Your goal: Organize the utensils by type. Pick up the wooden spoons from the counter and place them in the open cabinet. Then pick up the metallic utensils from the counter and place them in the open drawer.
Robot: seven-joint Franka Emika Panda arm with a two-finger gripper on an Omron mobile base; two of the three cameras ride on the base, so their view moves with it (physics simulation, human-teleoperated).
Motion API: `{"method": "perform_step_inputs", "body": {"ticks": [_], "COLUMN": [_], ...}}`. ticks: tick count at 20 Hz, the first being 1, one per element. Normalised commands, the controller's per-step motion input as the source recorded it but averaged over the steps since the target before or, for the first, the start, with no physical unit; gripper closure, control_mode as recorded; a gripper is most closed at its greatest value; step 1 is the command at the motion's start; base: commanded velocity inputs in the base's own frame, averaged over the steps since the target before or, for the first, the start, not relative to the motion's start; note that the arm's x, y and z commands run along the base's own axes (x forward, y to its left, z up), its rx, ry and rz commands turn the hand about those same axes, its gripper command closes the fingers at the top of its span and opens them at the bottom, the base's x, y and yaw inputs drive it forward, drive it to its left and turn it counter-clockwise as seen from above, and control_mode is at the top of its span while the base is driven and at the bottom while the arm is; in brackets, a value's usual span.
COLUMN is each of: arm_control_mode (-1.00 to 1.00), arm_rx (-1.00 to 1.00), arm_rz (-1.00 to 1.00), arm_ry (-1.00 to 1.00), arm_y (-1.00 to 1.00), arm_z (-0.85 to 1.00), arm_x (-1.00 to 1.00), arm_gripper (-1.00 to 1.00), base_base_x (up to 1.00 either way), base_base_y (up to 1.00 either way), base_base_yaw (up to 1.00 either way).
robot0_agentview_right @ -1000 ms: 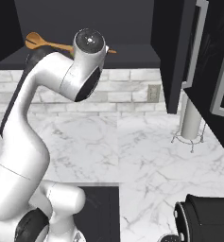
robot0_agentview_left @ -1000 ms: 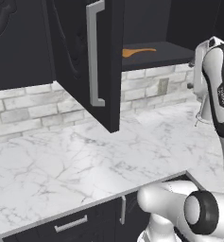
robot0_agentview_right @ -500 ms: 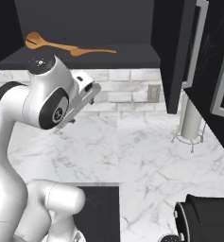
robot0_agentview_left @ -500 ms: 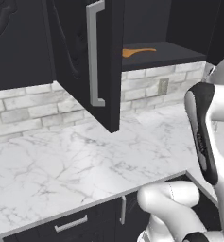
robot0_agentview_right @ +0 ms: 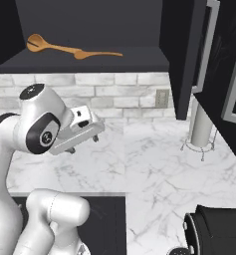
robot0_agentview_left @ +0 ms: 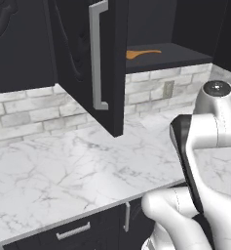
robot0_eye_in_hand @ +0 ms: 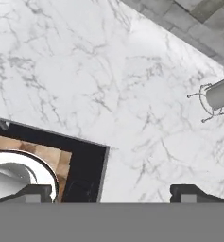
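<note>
1. My pincer point(robot0_eye_in_hand: 111, 193) hangs over the counter point(robot0_eye_in_hand: 108, 85) with its tips spread as wide as they go and nothing between them. In the hand view one dark tip sits at seven o'clock, the other at five.

2. Both wooden spoons point(robot0_agentview_right: 72, 49) lie on the shelf of the open cabinet point(robot0_agentview_right: 84, 62), end to end. In the right base view they sit at about eleven o'clock, the longer one to the left. From the left base view I catch an orange sliver of them point(robot0_agentview_left: 142, 53) at one o'clock, past the cabinet door point(robot0_agentview_left: 95, 63).

3. So I judge the wooden half done: both spoons are up and put away.

4. The lower cabinet fronts show as a black patch at seven o'clock in the hand view, just beside the marble edge. I cannot make out the open drawer.

5. The metallic utensils are what's left, by my reckoning, and I cannot spot either on the marble I can see.

6. A grey post on a wire stand point(robot0_agentview_right: 202, 127) stands at three o'clock in the right base view, well apart from my pincer.
</note>
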Motion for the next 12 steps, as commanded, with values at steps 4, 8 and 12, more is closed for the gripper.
{"method": "perform_step_inputs", "body": {"ticks": [4, 8, 12], "arm_control_mode": [-1.00, -1.00, -1.00], "arm_rx": [0.38, 0.34, 0.11], "arm_rz": [-0.13, -0.10, 0.00], "arm_ry": [0.00, 0.00, 0.01], "arm_y": [-0.02, 0.06, 0.01], "arm_z": [-0.55, -0.54, -0.13], "arm_x": [-0.27, -0.10, 0.00], "arm_gripper": [-1.00, -1.00, -1.00], "base_base_x": [0.00, 0.00, 0.00], "base_base_y": [0.00, 0.00, 0.00], "base_base_yaw": [0.00, 0.00, 0.00]}}
